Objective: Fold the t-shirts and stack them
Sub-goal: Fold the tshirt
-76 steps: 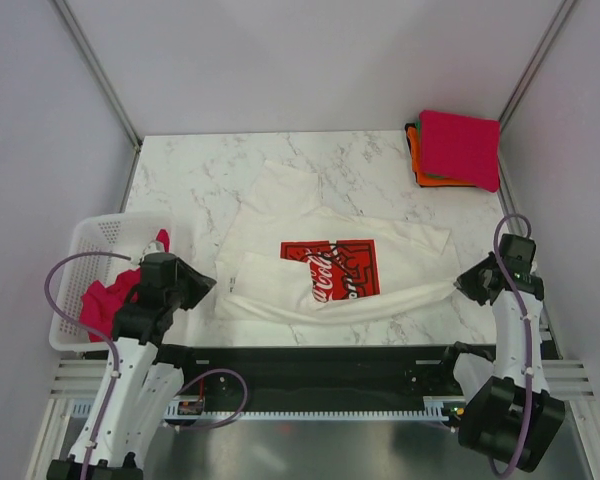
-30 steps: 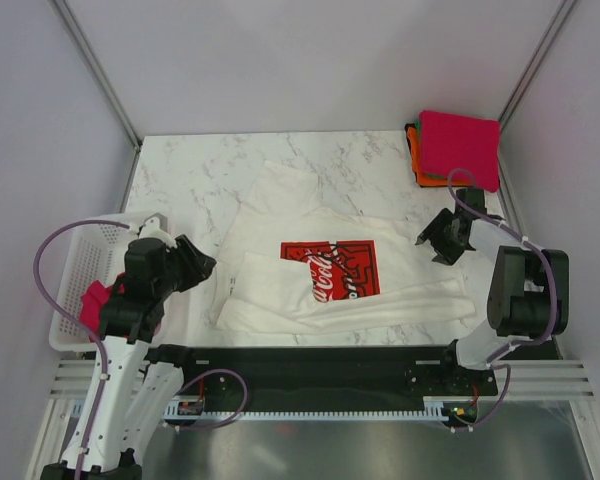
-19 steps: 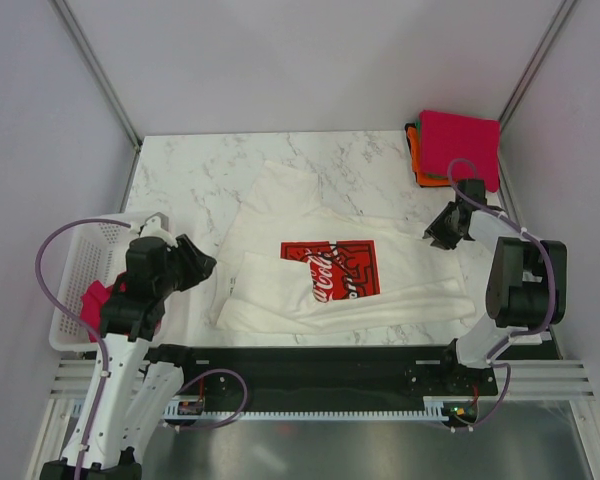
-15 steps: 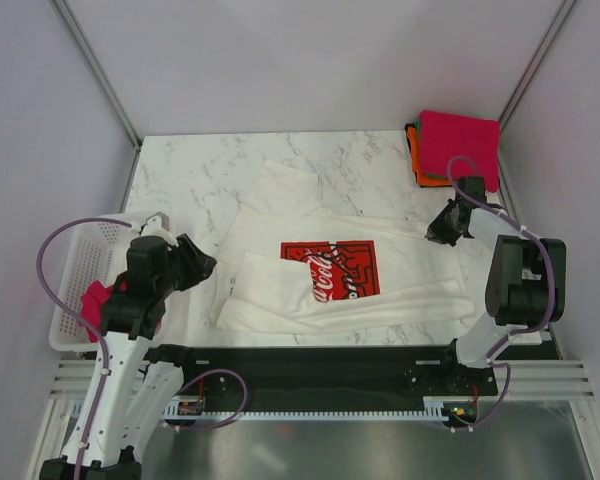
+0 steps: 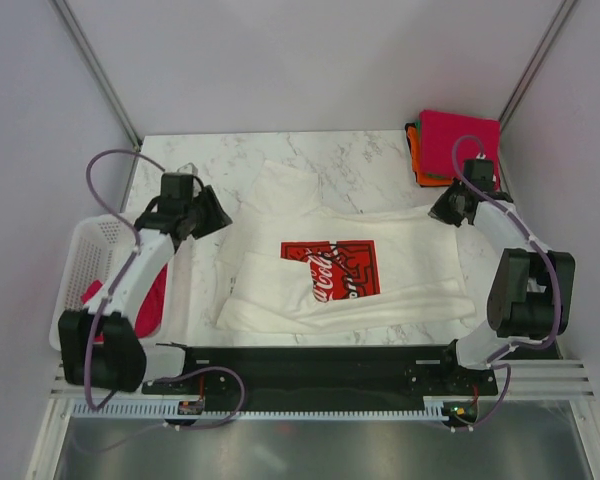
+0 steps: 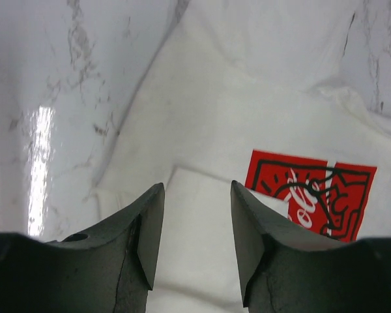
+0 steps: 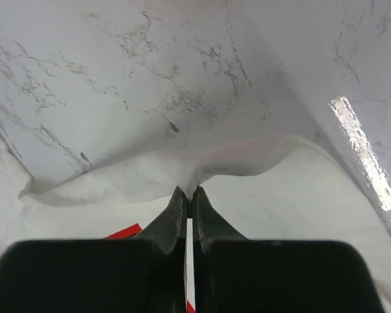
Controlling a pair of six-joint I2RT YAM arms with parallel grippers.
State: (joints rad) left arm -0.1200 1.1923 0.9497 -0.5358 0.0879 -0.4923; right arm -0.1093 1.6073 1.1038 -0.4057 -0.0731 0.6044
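With the right gripper (image 7: 188, 193) pinching just a thin fold at the far right edge of the white cloth t-shirt with the red square Coca-Cola print (image 5: 340, 255), which lies mid-way across the marble table (image 5: 360, 150), and the left gripper (image 6: 197, 189) spread and empty above it, I reckon the cloth could slip out or drag lopsided.

The white t-shirt (image 5: 280, 215) lies spread and rumpled across the middle of the marble surface (image 5: 200, 160). Its red square Coca-Cola print (image 5: 331, 268) faces up with a flap of white cloth folded over its near-left corner, and its far right edge is lifted into a small peak, pinched between the closed fingers of the right gripper (image 7: 189, 194). A neat stack of folded t-shirts (image 5: 460, 145), magenta-pink on top with orange showing beneath, sits in the far right corner near that pinched edge, and another magenta-pink t-shirt (image 5: 152, 300) lies crumpled in the white lattice basket (image 5: 95, 240) at the left.
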